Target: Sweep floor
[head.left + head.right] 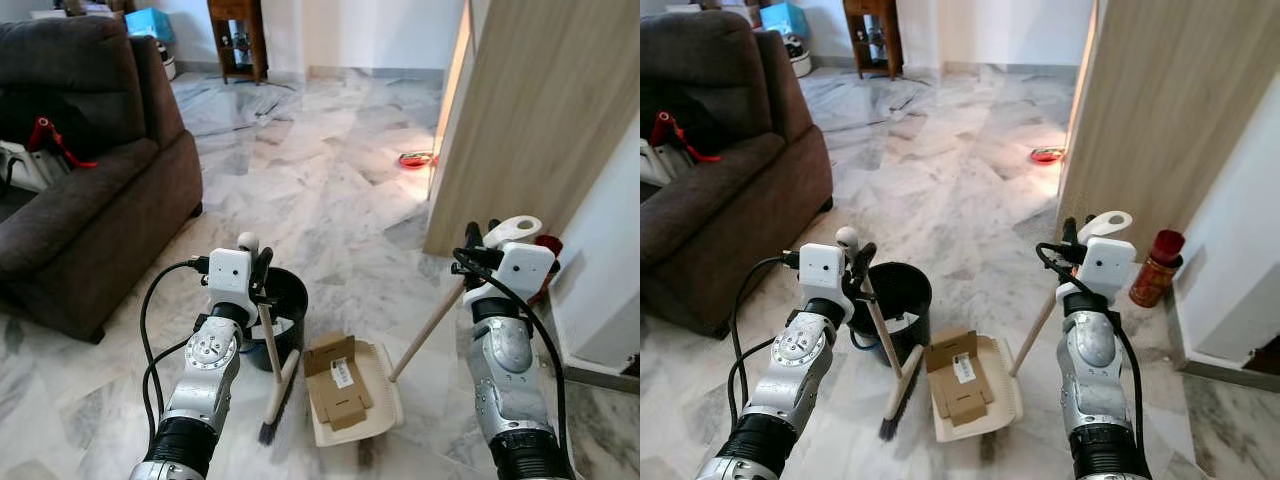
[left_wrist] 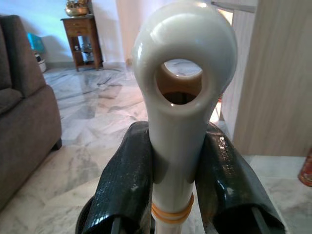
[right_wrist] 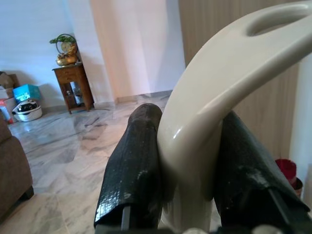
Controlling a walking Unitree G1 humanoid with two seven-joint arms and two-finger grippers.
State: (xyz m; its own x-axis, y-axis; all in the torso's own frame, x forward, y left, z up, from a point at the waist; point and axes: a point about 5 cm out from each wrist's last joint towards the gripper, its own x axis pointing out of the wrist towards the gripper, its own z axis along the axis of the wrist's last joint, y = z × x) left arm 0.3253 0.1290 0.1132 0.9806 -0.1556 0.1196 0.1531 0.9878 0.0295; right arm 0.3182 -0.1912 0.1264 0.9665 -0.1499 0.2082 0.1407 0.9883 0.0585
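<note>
Right now I have the left gripper (image 1: 262, 262) clenched on the broom handle (image 1: 270, 345), its bristles (image 1: 272, 420) just at nine o'clock of the cardboard piece (image 1: 336, 380) lying in the dustpan (image 1: 375, 415), whose handle (image 1: 425, 330) the right gripper (image 1: 482, 238) grips.

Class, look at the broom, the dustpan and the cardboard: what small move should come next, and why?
Probably lift the dustpan toward the black bin beside it. The cardboard already lies in the pan, the right end effector grips its handle, and the left end effector holds the broom clear at the pan's edge.
</note>
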